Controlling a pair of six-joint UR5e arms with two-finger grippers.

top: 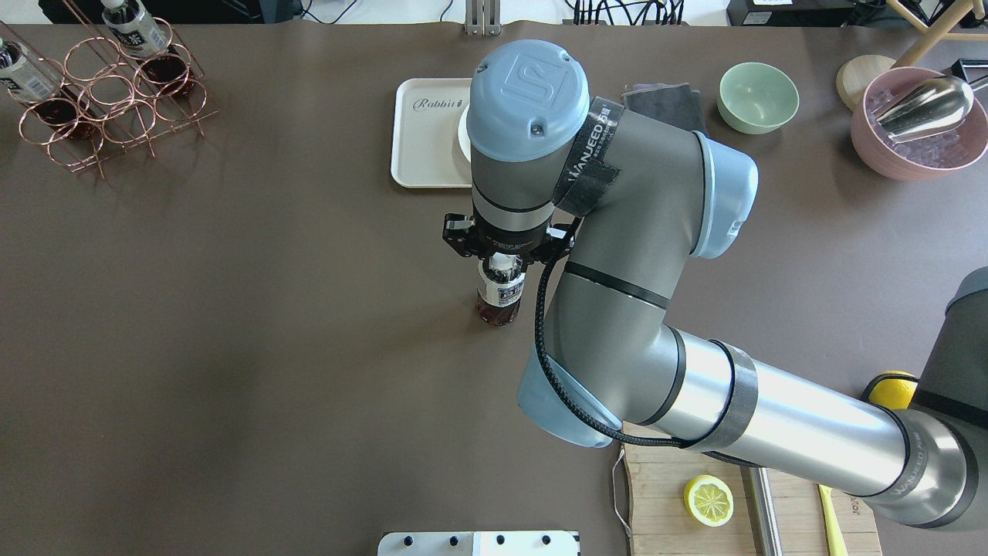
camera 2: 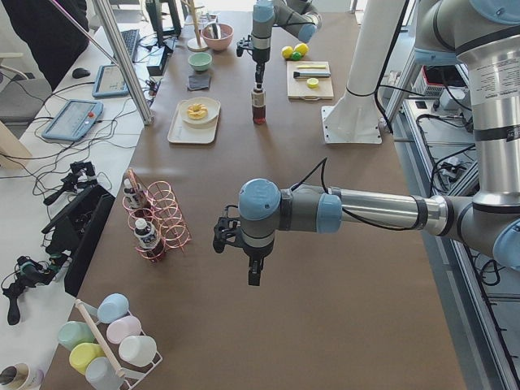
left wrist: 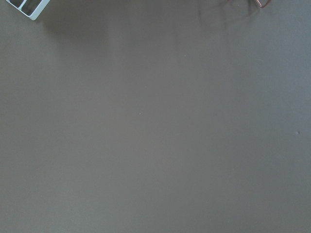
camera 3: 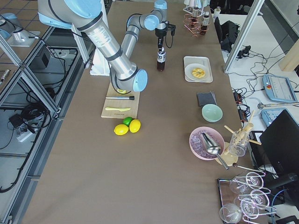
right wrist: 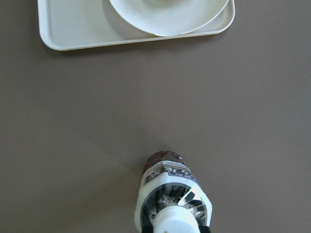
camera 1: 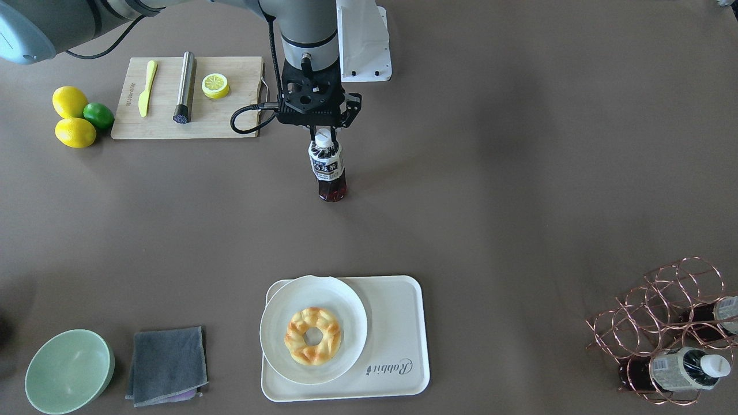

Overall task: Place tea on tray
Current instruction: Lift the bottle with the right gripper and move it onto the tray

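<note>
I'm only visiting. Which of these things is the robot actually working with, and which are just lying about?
In use: tea bottle; tray; right gripper, closed on the bottle's cap.

Lying about: plate with a doughnut; cutting board; lemons; lime; green bowl; grey cloth; wire rack holding other bottles.

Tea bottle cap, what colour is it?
The cap is white; the front-facing view shows it best.
</note>
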